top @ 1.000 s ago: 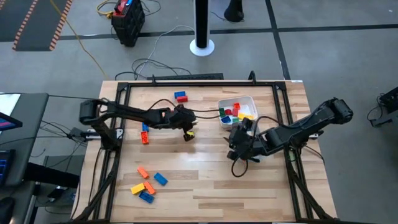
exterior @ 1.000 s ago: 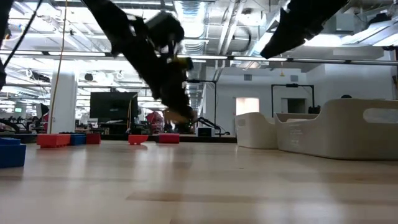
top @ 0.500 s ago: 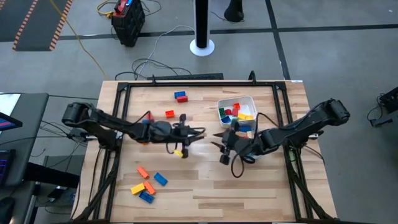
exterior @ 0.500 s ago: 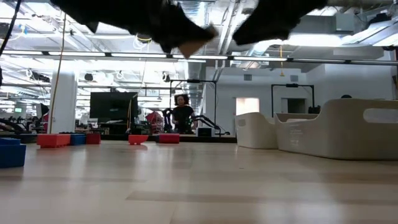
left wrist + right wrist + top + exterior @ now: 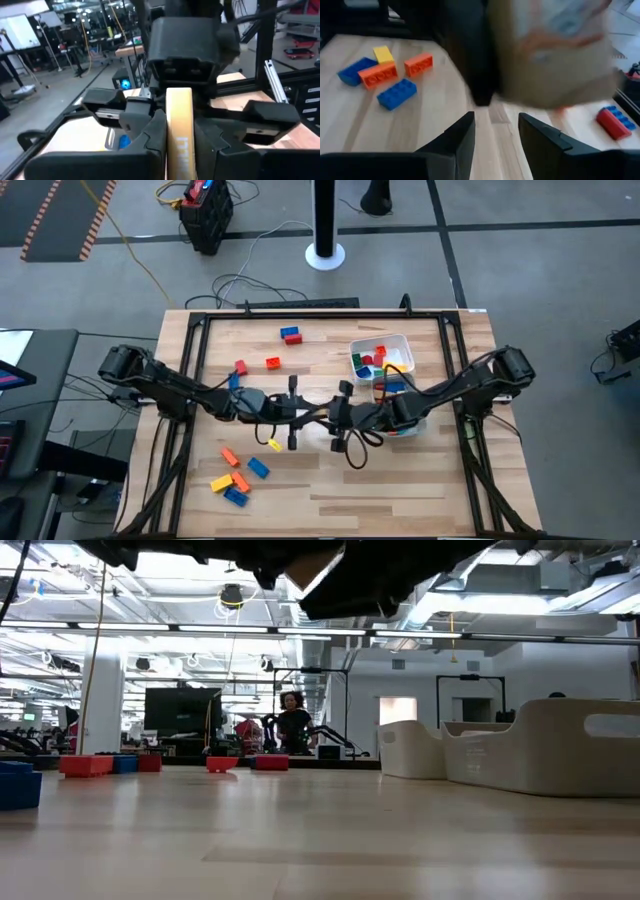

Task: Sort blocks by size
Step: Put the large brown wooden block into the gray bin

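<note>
A tan bar-shaped block [image 5: 179, 115] is held above the table's middle by my left gripper [image 5: 298, 412], which points level toward the table's right. My right gripper [image 5: 336, 416] faces it from the right, close in front of the block's free end. It is open, with a gap between its fingers [image 5: 465, 135]. In the left wrist view its two fingers stand on either side of the block's far end. Whether they touch it, I cannot tell. In the low view both arms are dark shapes at the top, with the tan block [image 5: 318, 565] between them. My left gripper pinches the tan block between its two fingers [image 5: 150, 137], which lie on the two long sides near one end [image 5: 179, 150]. The fingers come level from the table's left and lie along the block. The block sticks out forward past them, clear of the table.
A white tub [image 5: 398, 340] holding several blocks stands at the far right, with a second pale tub [image 5: 540, 745] beside it. Loose blocks lie at the far middle [image 5: 290, 334], far left [image 5: 240, 367] and near left [image 5: 235, 475]. A dark frame [image 5: 195, 330] rims the table.
My left gripper has risen and swung toward the table's near side. It has tipped from pointing down to level and kept the tan block. My right gripper has moved toward the table's left, so the two now face each other closely above the middle.
</note>
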`<action>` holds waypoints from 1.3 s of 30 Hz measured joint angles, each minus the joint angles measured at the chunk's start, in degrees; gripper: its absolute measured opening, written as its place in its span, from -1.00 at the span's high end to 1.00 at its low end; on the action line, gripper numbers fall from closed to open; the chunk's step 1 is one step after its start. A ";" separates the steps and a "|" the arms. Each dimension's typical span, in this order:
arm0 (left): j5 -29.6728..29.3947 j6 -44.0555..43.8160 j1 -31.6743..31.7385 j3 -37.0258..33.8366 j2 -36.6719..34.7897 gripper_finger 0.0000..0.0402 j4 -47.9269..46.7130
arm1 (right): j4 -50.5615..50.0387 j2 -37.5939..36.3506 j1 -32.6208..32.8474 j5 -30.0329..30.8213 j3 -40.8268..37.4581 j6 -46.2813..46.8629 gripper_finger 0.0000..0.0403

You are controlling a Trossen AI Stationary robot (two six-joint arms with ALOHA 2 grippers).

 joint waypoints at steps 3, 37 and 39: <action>-0.97 1.77 -0.92 -0.02 0.00 0.76 0.50 | 0.27 -0.60 -0.07 -0.25 0.20 -0.11 0.12; 0.13 6.78 -2.77 -6.80 0.02 0.76 18.30 | 7.61 -0.98 0.28 -5.03 0.15 -1.28 0.12; 0.13 6.78 -2.77 -6.80 0.02 0.76 18.33 | 8.01 -0.98 0.41 -5.89 0.15 -1.30 0.12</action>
